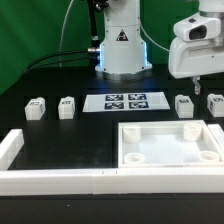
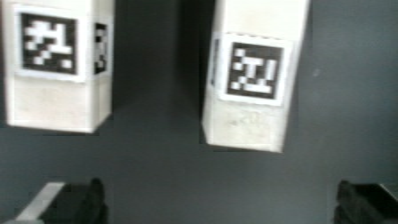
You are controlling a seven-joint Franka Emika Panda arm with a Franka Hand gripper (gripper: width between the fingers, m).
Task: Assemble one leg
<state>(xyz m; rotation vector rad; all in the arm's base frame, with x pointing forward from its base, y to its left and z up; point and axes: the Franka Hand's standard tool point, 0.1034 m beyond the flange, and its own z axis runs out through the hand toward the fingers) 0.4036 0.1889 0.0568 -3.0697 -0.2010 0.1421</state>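
White plastic leg (image 2: 253, 85) sits ahead of the jaws, close to their centreline, tag face turned up to the wrist camera. Its twin (image 2: 63, 65) stands just beside it with a gap between them, off toward one fingertip (image 2: 71, 200). Jaws are spread wide and hold nothing (only the tips peek into the wrist view, and neither touches a block). My read is that the wide opening gives room to straddle one leg without nudging its neighbour.

In the exterior view the arm hangs over this pair. Two more legs (image 1: 35, 107) lie well away from the jaws, past the marker board (image 1: 126, 101). The tray (image 1: 170, 145) rests on the counter (image 1: 90, 135) near the jaws, corner sockets up, probably where the leg goes. The step looks like alignment before descent, and the main risk is clipping the twin.
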